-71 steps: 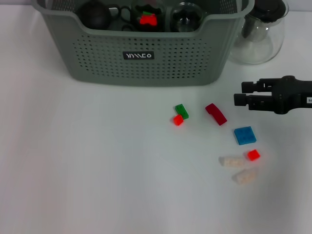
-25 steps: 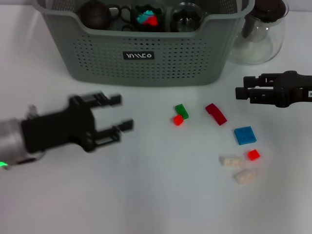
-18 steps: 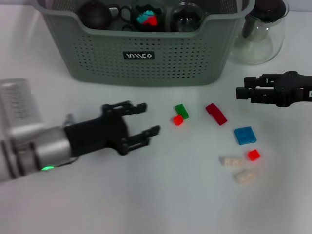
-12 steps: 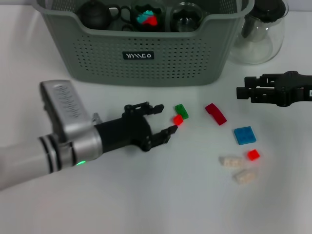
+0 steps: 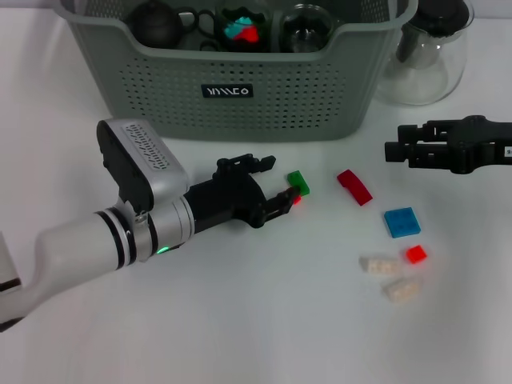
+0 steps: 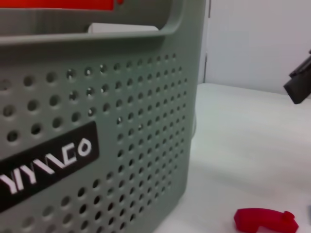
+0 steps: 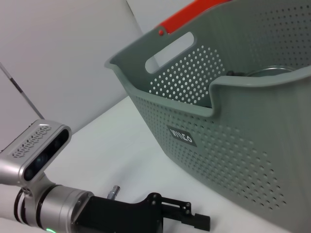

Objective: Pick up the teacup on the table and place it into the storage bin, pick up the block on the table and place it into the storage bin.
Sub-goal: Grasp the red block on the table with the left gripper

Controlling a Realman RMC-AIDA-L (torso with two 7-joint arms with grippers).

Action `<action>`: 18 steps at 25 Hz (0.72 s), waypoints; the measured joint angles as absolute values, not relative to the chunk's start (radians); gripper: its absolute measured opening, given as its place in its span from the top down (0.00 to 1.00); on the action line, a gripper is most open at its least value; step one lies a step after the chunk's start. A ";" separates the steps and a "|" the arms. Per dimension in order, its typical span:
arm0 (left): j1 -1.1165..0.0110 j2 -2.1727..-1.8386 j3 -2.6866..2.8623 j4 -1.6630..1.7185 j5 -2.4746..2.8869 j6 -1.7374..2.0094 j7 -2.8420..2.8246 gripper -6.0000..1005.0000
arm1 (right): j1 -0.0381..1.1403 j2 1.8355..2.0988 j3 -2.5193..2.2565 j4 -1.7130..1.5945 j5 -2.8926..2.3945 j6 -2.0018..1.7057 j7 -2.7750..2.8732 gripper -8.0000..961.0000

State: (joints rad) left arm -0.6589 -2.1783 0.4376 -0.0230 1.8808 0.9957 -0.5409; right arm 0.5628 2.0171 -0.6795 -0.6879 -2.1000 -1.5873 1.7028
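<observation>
I'm bringing the left gripper point(image 5: 268, 182) in from the frame's left edge, fingers spread, now right at the green block point(image 5: 298, 182) and small red block point(image 5: 294, 200) at centre. The storage bin point(image 5: 240, 88) sits along the top, already holding teaware. The right gripper point(image 5: 398, 152) is idling at right, its jaws part open.

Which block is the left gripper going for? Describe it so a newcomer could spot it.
Start at the storage bin at the table's far edge. In front of its right half lies a small green block touching a smaller red one, right at the open left gripper. It is the only green piece among the loose blocks.
</observation>
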 joint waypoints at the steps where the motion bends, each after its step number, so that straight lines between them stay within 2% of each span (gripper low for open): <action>1: -0.659 -2.178 0.438 -0.023 1.881 0.996 -0.541 0.40 | 0.563 2.017 -0.679 -0.688 -2.100 -1.587 1.703 0.38; 15: -0.656 -2.178 0.401 -0.099 1.883 0.987 -0.337 0.43 | 0.562 2.017 -0.675 -0.687 -2.100 -1.584 1.703 0.38; 18: -0.656 -2.178 0.401 -0.099 1.883 0.985 -0.336 0.49 | 0.562 2.017 -0.675 -0.687 -2.100 -1.582 1.704 0.38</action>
State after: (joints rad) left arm -0.6564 -2.1783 0.4011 -0.0992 1.8827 0.9847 -0.3363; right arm 0.5619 2.0171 -0.6749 -0.6871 -2.1000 -1.5819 1.7041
